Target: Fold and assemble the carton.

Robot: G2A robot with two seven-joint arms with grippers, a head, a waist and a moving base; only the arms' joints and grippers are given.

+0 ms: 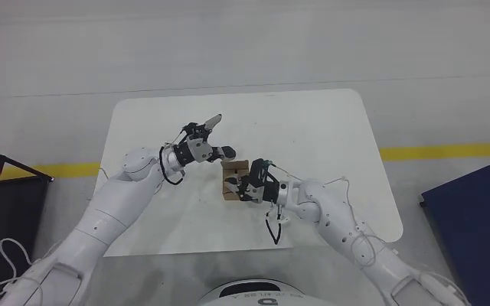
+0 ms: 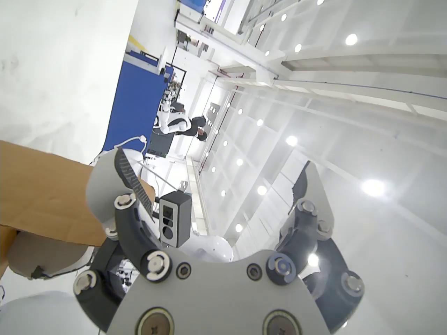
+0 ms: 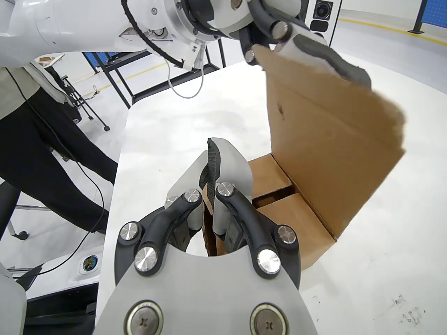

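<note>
A small brown carton (image 1: 232,177) sits near the middle of the white table (image 1: 306,130). My right gripper (image 1: 246,183) is at its right side. In the right wrist view this gripper (image 3: 214,155) is shut on the carton's near wall, and two inner flaps (image 3: 276,190) lie folded down inside. The large lid flap (image 3: 331,134) stands upright. My left gripper (image 1: 223,135) is open just behind the carton. One of its fingers (image 3: 328,57) rests against the top of the lid flap's outer face. The left wrist view shows the spread gripper (image 2: 213,162) beside the cardboard (image 2: 42,190).
The table has free room to the far side and to the right of the carton. Off the table, a blue panel (image 1: 459,222) stands at the right, a dark frame (image 1: 19,199) at the left, and a yellow floor line (image 1: 436,151) runs beneath it.
</note>
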